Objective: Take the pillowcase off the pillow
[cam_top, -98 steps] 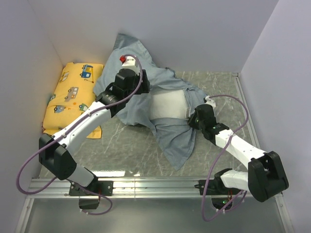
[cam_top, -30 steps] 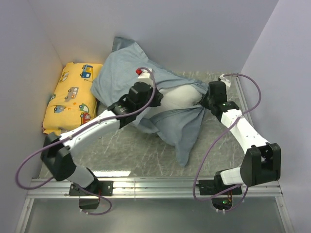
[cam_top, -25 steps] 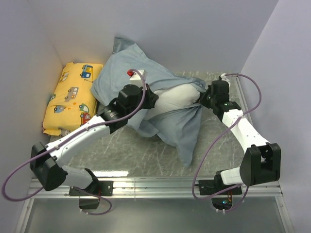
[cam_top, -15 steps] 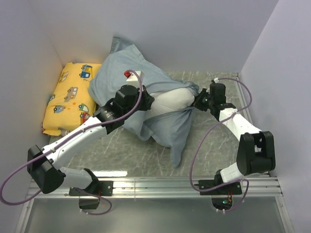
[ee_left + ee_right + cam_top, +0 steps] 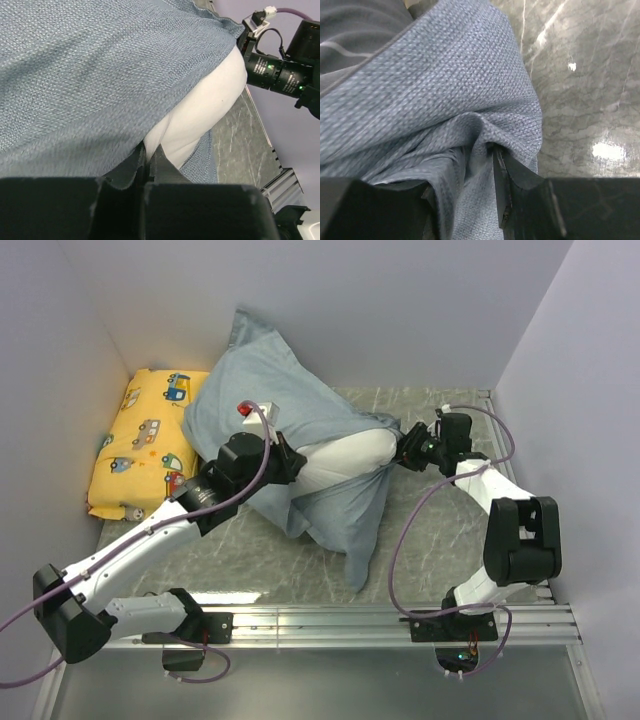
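The grey-blue pillowcase [image 5: 270, 400] lies bunched over the white pillow [image 5: 345, 453], whose bare right end sticks out of the case's mouth. My left gripper [image 5: 283, 455] sits at that mouth. In the left wrist view it [image 5: 146, 150] is shut on a fold of the white pillow [image 5: 205, 110], with the pillowcase [image 5: 90, 65] draped just above. My right gripper [image 5: 403, 453] is at the pillow's right end. In the right wrist view its jaws [image 5: 465, 170] stand apart with loose pillowcase [image 5: 445, 85] cloth bunched between them; one finger is partly buried.
A yellow cartoon-car pillow [image 5: 150, 435] lies against the left wall. A flap of the case trails toward the near edge [image 5: 360, 550]. Marble tabletop [image 5: 440, 530] shows on the right, close to the right wall. The right arm's wrist [image 5: 280, 75] shows in the left wrist view.
The right gripper has moved a little toward the far wall and its jaws have parted. The left arm has drawn back toward the left, and the pillowcase has shifted left with it.
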Robot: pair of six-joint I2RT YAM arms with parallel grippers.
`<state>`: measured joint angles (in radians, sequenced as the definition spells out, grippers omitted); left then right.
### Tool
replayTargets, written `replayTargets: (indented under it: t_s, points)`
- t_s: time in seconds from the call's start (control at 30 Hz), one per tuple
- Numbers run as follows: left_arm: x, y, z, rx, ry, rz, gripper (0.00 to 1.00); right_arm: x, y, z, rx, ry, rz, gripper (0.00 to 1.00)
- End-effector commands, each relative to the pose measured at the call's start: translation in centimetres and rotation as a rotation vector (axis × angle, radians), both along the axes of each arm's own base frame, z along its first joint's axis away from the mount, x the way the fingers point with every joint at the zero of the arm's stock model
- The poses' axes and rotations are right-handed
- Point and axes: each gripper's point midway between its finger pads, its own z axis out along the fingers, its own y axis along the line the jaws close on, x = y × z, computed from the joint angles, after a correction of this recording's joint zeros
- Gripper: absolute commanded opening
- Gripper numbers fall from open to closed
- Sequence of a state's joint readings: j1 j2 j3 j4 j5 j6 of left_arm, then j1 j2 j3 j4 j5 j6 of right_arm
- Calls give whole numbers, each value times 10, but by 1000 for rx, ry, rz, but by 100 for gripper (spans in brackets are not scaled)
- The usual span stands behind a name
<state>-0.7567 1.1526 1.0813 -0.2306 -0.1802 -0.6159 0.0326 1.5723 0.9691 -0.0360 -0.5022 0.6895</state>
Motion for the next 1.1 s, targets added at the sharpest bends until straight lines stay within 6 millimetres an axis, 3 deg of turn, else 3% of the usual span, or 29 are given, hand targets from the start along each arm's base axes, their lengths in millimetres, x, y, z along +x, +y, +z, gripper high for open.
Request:
replayTargets:
  t_s: [0.0, 0.17, 0.5, 0.7, 0.87, 0.9, 0.97, 1.0, 1.07]
  points:
    - [-11, 35, 90, -175, -193, 78, 0, 38, -72, -15, -117, -42, -241, 39]
    - [-19, 41, 80, -155, -170, 74, 0, 43, -75, -8, -99, -55, -238, 47]
    - [-31, 39, 91, -203, -183, 25, 0, 48, -69, -6, -79, -65, -196, 60]
    - [-35, 34, 103, -255, -220, -3, 0, 48, -44, 5, -14, -99, -90, 63]
    - [-11, 29, 126, -326, -272, 71, 1, 29, -11, 10, -67, -125, -20, 63]
    - [0, 22, 122, -332, -263, 86, 0, 24, -8, 22, -77, -157, -19, 64]
    - [16, 18, 127, -351, -281, 129, 0, 12, -6, 21, -114, -146, -23, 67]
    - [29, 10, 115, -339, -256, 148, 0, 8, -8, 32, -141, -174, -48, 68]
    - [44, 4, 115, -344, -259, 182, 0, -4, -11, 30, -153, -158, -64, 73]
